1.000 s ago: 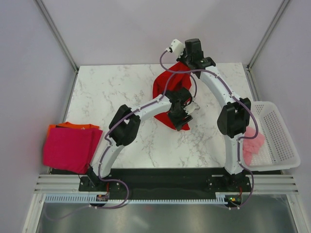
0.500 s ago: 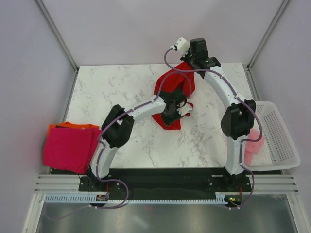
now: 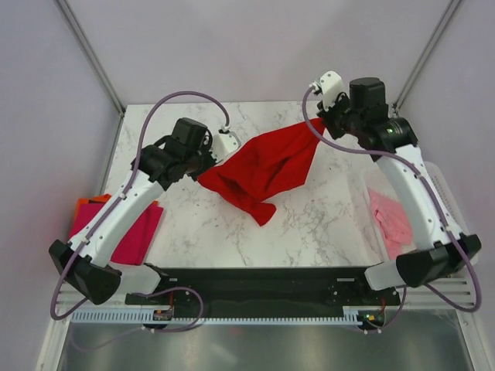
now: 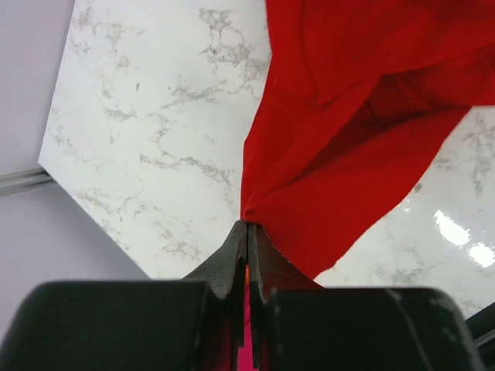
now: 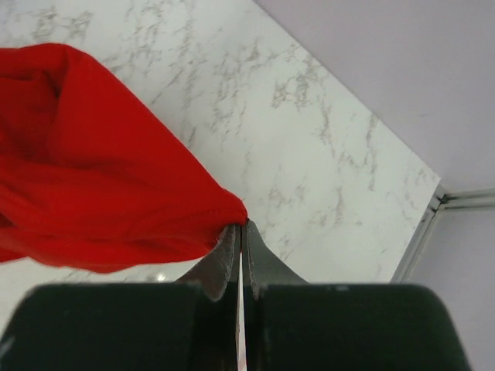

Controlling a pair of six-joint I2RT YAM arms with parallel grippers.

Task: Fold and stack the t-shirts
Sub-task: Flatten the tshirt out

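A bright red t-shirt (image 3: pixel 263 171) hangs stretched above the marble table between both arms. My left gripper (image 3: pixel 207 171) is shut on its left end; in the left wrist view the cloth (image 4: pixel 356 131) fans out from the pinched fingertips (image 4: pixel 248 226). My right gripper (image 3: pixel 317 125) is shut on its right end; the right wrist view shows red cloth (image 5: pixel 93 201) bunched at the tips (image 5: pixel 241 226). A loose fold droops toward the table at the front. A folded magenta t-shirt (image 3: pixel 131 236) lies on an orange one (image 3: pixel 85 205) at the table's left edge. A pale pink t-shirt (image 3: pixel 390 220) lies in the basket.
A white perforated basket (image 3: pixel 437 182) sits at the table's right edge, partly behind the right arm. The marble tabletop (image 3: pixel 155 131) is bounded by metal frame posts at its back corners and a black base rail (image 3: pixel 255 282) at the front.
Both arms swung apart from the table's middle, pulling the bunched red t-shirt out wide between them. My left gripper went from open to shut on the shirt.
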